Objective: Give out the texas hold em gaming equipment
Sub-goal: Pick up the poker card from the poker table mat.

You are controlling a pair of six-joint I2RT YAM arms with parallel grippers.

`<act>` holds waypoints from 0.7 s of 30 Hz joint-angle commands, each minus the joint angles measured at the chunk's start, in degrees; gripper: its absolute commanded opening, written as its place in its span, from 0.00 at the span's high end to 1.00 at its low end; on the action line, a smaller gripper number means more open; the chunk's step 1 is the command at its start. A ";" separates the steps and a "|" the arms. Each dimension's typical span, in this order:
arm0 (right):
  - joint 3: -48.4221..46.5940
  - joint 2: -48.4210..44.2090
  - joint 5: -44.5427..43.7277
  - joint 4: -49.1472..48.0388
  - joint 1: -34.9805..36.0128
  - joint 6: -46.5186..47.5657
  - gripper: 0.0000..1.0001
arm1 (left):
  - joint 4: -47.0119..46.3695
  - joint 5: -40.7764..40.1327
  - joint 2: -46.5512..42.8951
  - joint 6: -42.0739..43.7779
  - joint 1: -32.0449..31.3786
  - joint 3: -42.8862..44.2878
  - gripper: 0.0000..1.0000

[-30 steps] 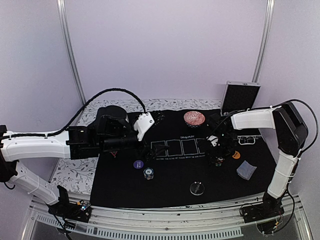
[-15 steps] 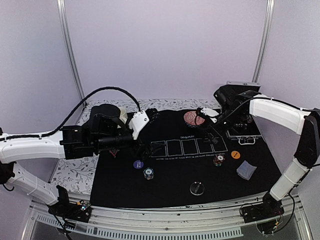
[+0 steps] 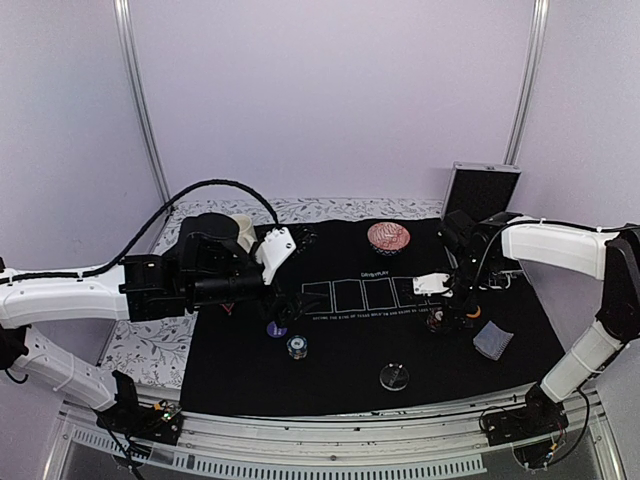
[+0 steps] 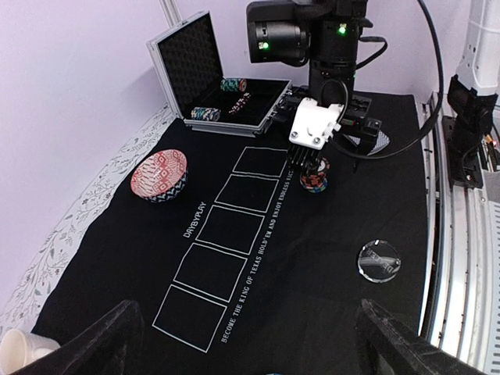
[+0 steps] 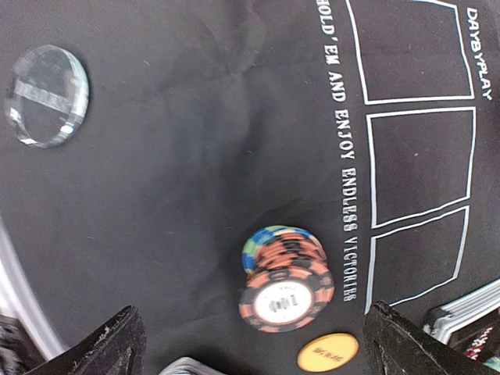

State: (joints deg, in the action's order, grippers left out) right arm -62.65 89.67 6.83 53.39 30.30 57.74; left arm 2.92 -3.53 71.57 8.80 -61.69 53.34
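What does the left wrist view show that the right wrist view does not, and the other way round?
Only the left wrist view shows the open lid of the silver case, the red patterned bowl, the cream mug at its lower left corner, and the right gripper seen from outside. Only the right wrist view shows the orange round disc. Both show the stack of striped poker chips, the clear round disc and the black mat with white printed rectangles.
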 commanded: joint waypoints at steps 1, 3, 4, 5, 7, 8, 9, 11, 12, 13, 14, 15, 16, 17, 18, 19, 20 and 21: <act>1.72 1.77 -4.49 -5.30 -0.62 5.60 0.01 | 0.26 0.77 -0.30 0.38 0.61 -0.74 0.04; 1.38 3.09 -4.46 -5.54 -0.73 6.29 0.01 | 0.28 0.86 -0.29 0.26 0.64 -0.86 0.04; 1.19 3.71 -4.57 -5.60 -0.84 6.61 0.01 | 0.33 0.88 -0.29 0.26 0.63 -0.87 0.04; 1.05 4.24 -4.75 -5.76 -0.86 6.92 0.01 | 0.41 0.81 -0.29 0.26 0.62 -0.87 0.04; 0.51 5.42 -5.30 -6.32 -0.88 7.42 0.01 | 0.58 0.70 -0.29 0.31 0.68 -0.87 0.04; 0.06 6.03 -4.96 -6.44 -0.96 7.53 0.01 | 0.60 0.64 -0.29 0.29 0.62 -0.87 0.04; -0.39 6.67 -4.20 -6.11 -1.02 7.68 0.01 | 0.60 0.66 -0.29 0.41 0.65 -0.92 0.04; -1.10 8.26 -2.63 -5.19 -1.04 7.82 0.00 | 0.60 0.72 -0.14 0.41 0.65 -0.84 0.04; -1.03 8.91 -2.24 -5.08 -1.03 7.79 0.00 | 0.60 0.62 -0.12 0.40 0.62 -0.87 0.04; -0.73 9.55 -2.10 -5.31 -1.01 7.80 0.01 | 0.60 0.51 -0.07 0.37 0.61 -0.87 0.04; -0.41 9.99 -2.41 -5.53 -0.98 7.83 0.01 | 0.66 0.41 -0.03 0.38 0.68 -0.94 0.04; -0.04 10.37 -2.97 -6.00 -1.03 7.90 0.02 | 0.68 0.42 -0.07 0.40 0.77 -1.03 0.04; 0.25 10.83 -3.68 -6.46 -1.04 8.07 0.03 | 0.76 0.37 -0.08 0.36 0.70 -1.11 0.04; 0.49 11.18 -4.46 -7.10 -0.99 8.09 0.04 | 0.84 0.37 -0.10 0.35 0.72 -1.20 0.04; 0.51 11.49 -4.87 -7.52 -1.03 8.09 0.06 | 0.91 0.37 -0.11 0.37 0.76 -1.22 0.04; 0.56 11.82 -5.09 -7.93 -1.04 7.97 0.07 | 1.05 0.37 -0.12 0.38 0.76 -1.30 0.04; 0.59 12.04 -5.14 -8.14 -0.98 7.93 0.08 | 1.18 0.43 -0.12 0.48 0.74 -1.29 0.04; 0.75 12.31 -5.16 -8.39 -1.03 7.92 0.10 | 1.20 0.32 -0.16 0.51 0.70 -1.30 0.04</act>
State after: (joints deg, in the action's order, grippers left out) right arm -62.39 100.53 2.76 46.85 29.56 65.32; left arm 3.07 -3.44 71.59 8.80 -61.65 52.80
